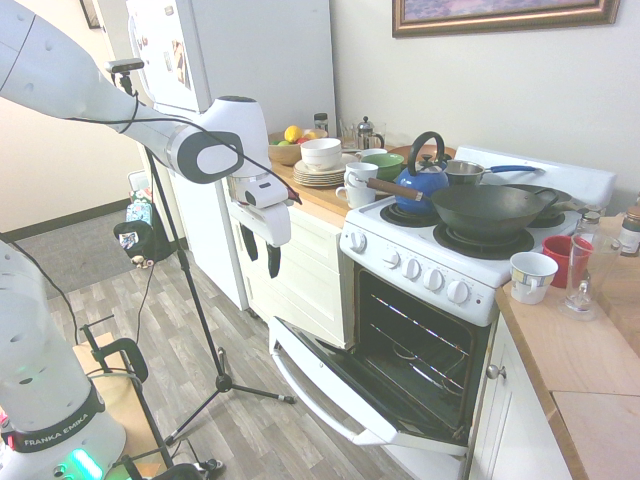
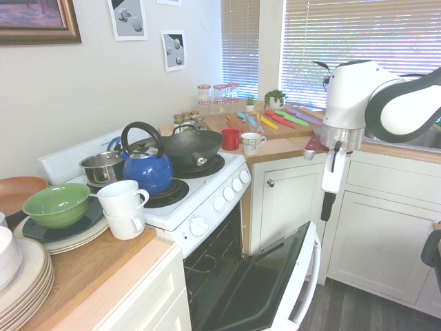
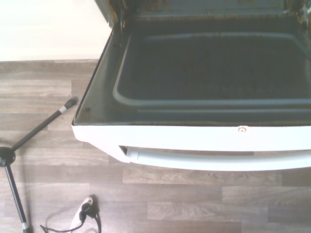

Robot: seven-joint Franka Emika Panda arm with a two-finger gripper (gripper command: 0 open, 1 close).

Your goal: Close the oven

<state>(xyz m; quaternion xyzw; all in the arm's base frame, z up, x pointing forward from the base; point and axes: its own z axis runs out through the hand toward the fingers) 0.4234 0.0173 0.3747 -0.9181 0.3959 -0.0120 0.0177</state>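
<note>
Oven point(image 2: 200, 219) stands between two runs of white cabinets point(image 1: 306, 268), its door point(image 2: 265, 276) dropped well open, wire racks point(image 1: 400, 352) showing in the cavity. Blue kettle point(image 1: 425, 184) and dark wok point(image 1: 487, 210) sit up on the burners. Step in hand, as I judge it: the approach, ahead of any push on the door. Gripper point(image 1: 263, 266) hangs in the air on the door's outer side, fingers pointing down, higher than the white bar handle point(image 3: 218, 161) and apart from it. Wrist view looks onto the door's inner face, with the handle along its outer edge. Next move, my reading: lower the hand outside the door, get the fingers against its outer face or under the handle, then sweep up and in toward the cavity, following the hinge's arc. Coming down on the inner face would press the door further open; a push too far to one side could slip off. A steady finish seems wise, given the cookware above. Hand: two dark fingers spread, a gap showing between them; nothing pinched, no contact with door or handle.
</note>
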